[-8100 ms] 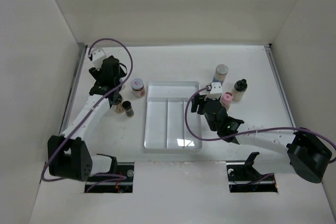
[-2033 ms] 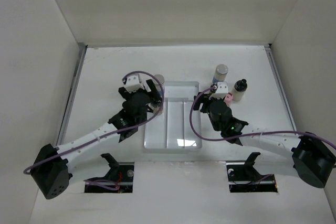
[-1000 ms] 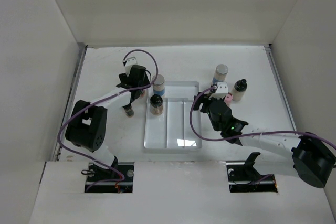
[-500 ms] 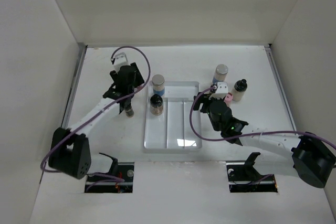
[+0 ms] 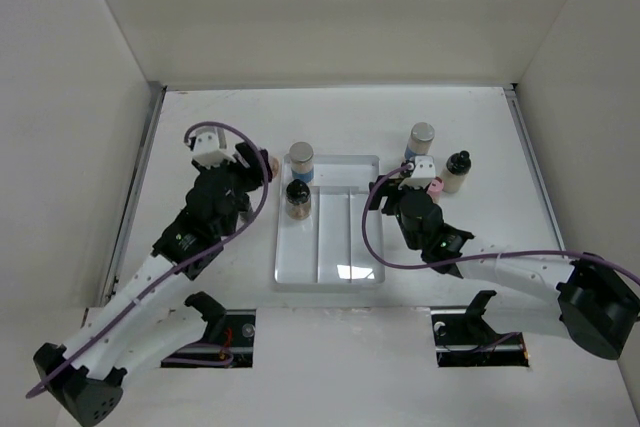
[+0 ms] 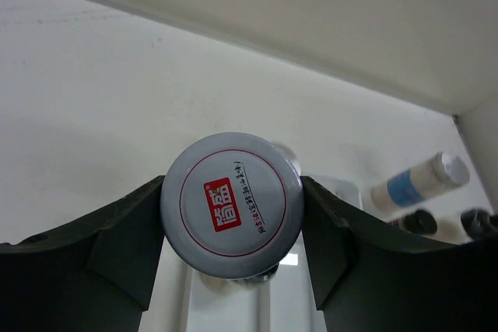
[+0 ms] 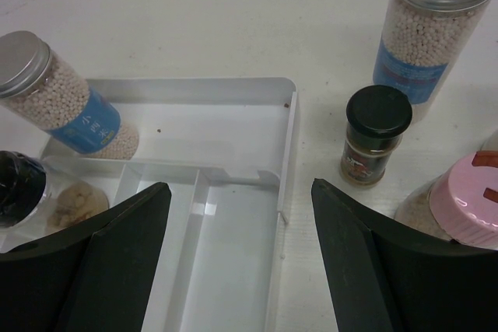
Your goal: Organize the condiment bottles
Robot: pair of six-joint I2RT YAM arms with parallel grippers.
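Your left gripper: clamped on grey-lidded jar, left of clear tray. Your right gripper: fingers apart, beside tray's right edge.

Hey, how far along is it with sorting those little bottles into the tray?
In the tray: a blue-labelled jar and a black-capped jar. The left gripper holds a red-logo jar. Remaining outside, by the open right gripper: a pink-capped jar, a small black bottle, a tall jar.
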